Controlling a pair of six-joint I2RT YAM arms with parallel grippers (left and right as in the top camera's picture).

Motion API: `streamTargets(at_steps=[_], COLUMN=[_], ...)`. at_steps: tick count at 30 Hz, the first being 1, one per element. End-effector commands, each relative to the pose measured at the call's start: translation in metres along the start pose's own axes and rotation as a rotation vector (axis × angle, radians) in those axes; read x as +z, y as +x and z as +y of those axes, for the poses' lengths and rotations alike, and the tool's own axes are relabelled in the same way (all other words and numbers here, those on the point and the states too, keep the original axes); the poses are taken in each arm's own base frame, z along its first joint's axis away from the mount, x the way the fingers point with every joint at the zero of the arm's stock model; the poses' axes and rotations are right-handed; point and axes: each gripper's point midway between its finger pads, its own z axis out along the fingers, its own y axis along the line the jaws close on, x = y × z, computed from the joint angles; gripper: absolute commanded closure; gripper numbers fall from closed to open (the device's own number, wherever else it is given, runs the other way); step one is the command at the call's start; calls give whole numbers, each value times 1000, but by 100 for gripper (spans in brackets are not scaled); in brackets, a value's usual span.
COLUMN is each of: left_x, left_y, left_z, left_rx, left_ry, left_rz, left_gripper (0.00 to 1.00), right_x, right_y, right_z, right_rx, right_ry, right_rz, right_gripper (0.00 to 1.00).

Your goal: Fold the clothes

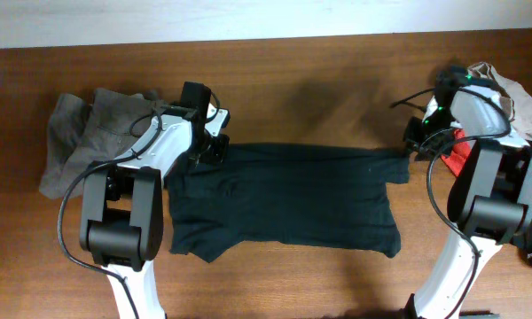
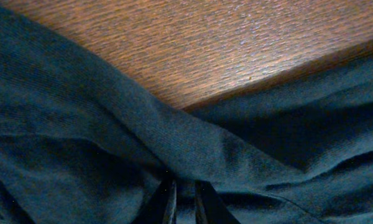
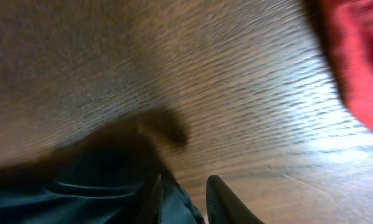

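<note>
The black T-shirt (image 1: 284,199) lies spread across the middle of the wooden table, its far edge in a straight line between my two grippers. My left gripper (image 1: 215,149) is shut on the shirt's far left corner; in the left wrist view the fingers (image 2: 185,199) pinch a fold of the dark fabric (image 2: 81,124). My right gripper (image 1: 414,149) is part open above the shirt's far right corner; in the right wrist view one finger is over the dark fabric (image 3: 81,193) and the other over bare wood.
Grey trousers (image 1: 89,133) lie crumpled at the far left, beside the left arm. A pile with a beige piece (image 1: 514,97) and a red piece (image 1: 457,155) sits at the far right, close to the right gripper; the red piece also shows in the right wrist view (image 3: 360,62).
</note>
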Motion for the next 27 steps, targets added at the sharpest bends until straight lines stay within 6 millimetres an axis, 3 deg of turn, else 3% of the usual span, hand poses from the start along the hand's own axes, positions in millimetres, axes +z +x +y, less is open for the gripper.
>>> streamTargets(at_steps=[1,3,7,13,14,15,17,22,27], left_x=[10,10,10,10,10,10,10,10,10], left_y=[6,6,7,6,6,6,6,6,7], left_z=[6,6,8,9,9,9,9,9,9], left_rx=[11,11,11,11,11,11,11,11,11], left_ry=[-18,-18,-30,-32,-32,-32,-32,-32,-32], left_rz=[33,33,33,30,30,30,31,31,34], left_gripper=[88,89,89,88,88,89,88,89,89], right_x=[-17,-24,-36,-28,-25,-22,-16,-6,0], right_y=[-13,-15,-6,13,12,10,4,-7,-8], right_z=[4,7,40,70,71,71,70,69,55], right_rx=[6,4,-133,-225,-240,-255,-284,-310,-332], right_ry=[-25,-35,-154,-108,-76,-26,58,127,205], right_rz=[-37,-43,-14,17,6,-12,-56,-119,-112], right_gripper=[71,71,71,72,69,54,42,43,45])
